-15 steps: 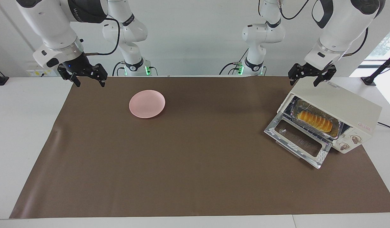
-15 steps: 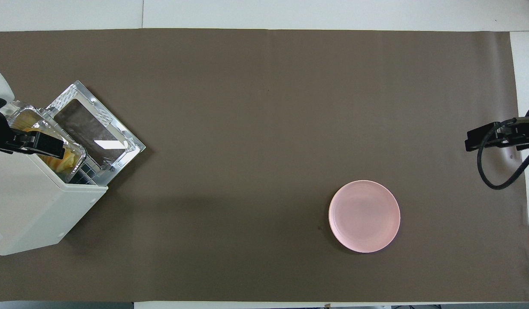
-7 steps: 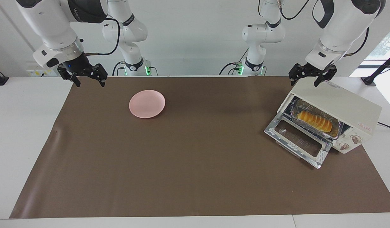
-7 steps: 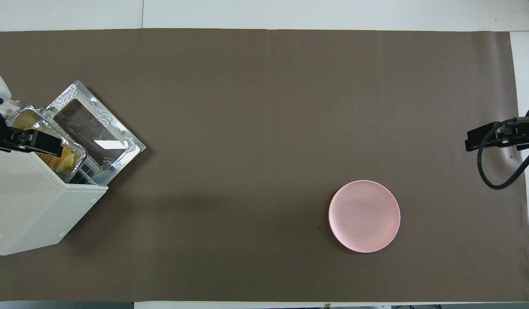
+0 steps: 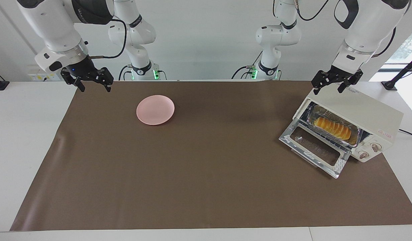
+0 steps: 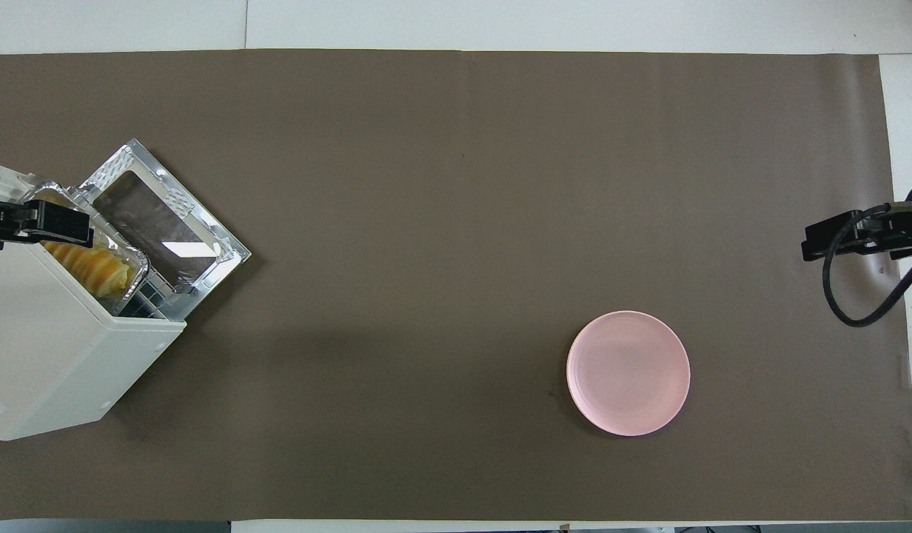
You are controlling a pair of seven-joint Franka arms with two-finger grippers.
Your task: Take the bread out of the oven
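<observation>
Cream-white boxy toaster oven [image 5: 354, 113] with a small red logo and two pale round knobs [image 5: 370, 151]; its silver metal-framed glass door [image 5: 314, 148] shows a dimpled pattern at the corners. Golden-orange elongated loaf of bread [image 5: 332, 127], marked by darker crosswise ridges, in a shiny silver foil tray [image 5: 356, 138]. Plain pale pink round plate [image 5: 155, 109]. Matte brown table mat [image 5: 199, 160] on a white table [image 5: 25, 134]. Black two-finger grippers, left [image 5: 336, 83] and right [image 5: 86, 80], on white arms
</observation>
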